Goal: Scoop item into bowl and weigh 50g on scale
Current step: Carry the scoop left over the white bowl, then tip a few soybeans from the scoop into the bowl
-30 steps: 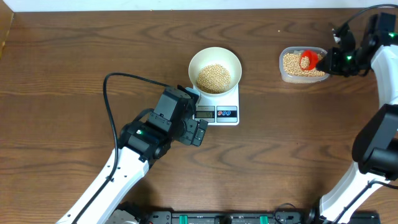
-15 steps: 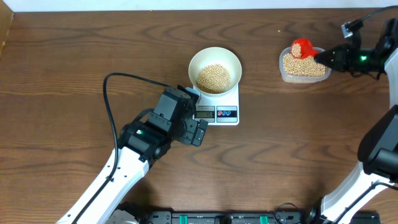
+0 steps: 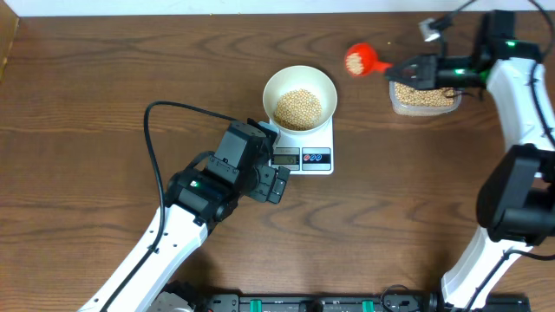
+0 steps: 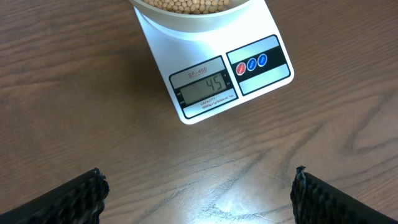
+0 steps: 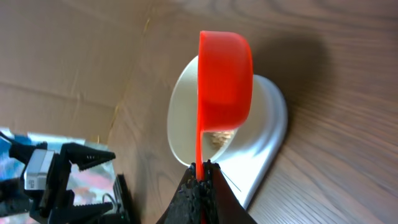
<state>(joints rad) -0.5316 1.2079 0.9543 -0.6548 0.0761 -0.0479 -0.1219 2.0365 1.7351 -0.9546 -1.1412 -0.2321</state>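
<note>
Right gripper (image 3: 406,71) pinches the red scoop (image 3: 357,59) by its handle, aloft near the table's (image 3: 104,104) far edge between tub (image 3: 395,104) and bowl (image 3: 270,85), perhaps loaded. Left gripper (image 4: 198,179) gapes wide by the scale's (image 3: 317,159) front edge; beans (image 3: 297,107) lie in the bowl on it.

left wrist: bowl (image 4: 193,22) — cut at top, left claw (image 4: 198,177) tips cut below | overhead: scale (image 3: 323,143) display — illegibly small

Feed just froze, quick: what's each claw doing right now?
Left claw: open, holding nothing.
Right claw: shut on the handle of the red scoop.
</note>
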